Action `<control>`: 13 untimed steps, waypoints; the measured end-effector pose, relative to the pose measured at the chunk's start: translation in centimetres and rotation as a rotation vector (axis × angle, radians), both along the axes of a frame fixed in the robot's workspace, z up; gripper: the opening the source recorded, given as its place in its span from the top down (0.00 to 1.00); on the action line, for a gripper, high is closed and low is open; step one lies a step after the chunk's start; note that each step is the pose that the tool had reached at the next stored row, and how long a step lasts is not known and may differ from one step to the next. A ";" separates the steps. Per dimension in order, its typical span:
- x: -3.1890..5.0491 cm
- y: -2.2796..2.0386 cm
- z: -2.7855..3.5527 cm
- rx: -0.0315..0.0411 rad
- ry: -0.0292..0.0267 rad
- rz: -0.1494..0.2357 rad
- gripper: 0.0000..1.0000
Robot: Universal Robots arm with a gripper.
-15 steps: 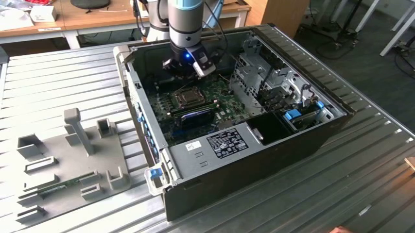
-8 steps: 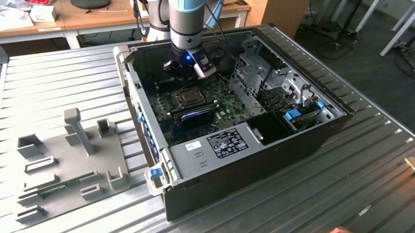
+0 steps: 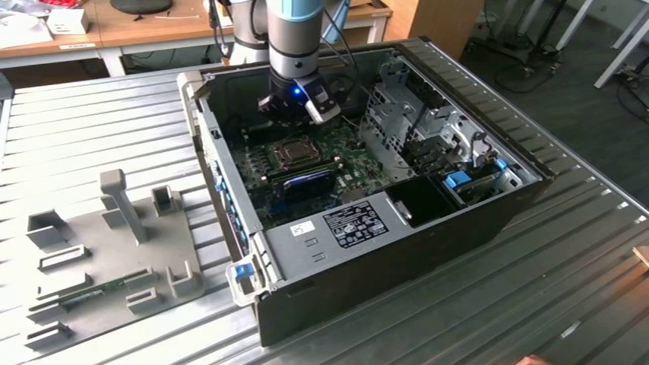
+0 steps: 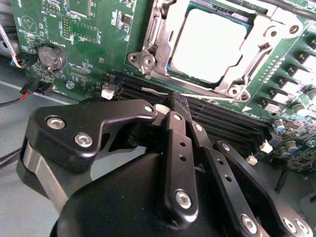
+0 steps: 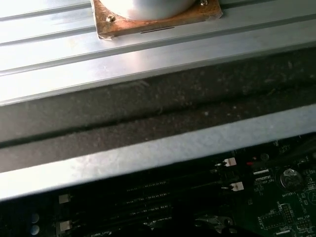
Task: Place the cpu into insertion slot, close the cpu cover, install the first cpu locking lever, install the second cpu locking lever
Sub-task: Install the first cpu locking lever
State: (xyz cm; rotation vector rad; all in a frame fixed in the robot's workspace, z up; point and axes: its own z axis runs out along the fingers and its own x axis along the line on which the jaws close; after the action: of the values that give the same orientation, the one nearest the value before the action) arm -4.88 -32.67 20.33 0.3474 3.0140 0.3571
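Observation:
The cpu [image 4: 210, 43] lies flat in the insertion slot [image 4: 148, 60], its pale face showing through the window of the cpu cover [image 4: 238, 74], which lies down over it. A thin metal lever [image 4: 207, 95] runs along the socket edge nearest my gripper. My gripper [image 4: 174, 102] is shut with nothing between its fingertips and hovers over the black memory slots [image 4: 217, 118] just beside the socket. In the exterior view the gripper [image 3: 295, 114] hangs inside the open computer case, just behind the socket [image 3: 295, 152].
The green motherboard [image 3: 345, 171] sits deep in the black case [image 3: 406, 251], with metal drive cages [image 3: 426, 129] on the exterior view's right. A coin battery [image 4: 52, 57] and wires lie near the board edge. A grey fixture plate [image 3: 112, 251] stands on the ribbed table.

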 end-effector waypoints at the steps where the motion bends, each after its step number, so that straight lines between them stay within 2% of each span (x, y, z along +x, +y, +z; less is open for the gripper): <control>1: 0.01 0.00 -0.05 0.0000 0.0000 0.000 0.90; 13: 0.00 0.02 -0.25 0.0000 0.0000 -0.008 0.90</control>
State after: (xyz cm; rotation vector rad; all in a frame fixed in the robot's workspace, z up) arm -4.88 -32.65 20.08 0.3601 3.0116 0.3564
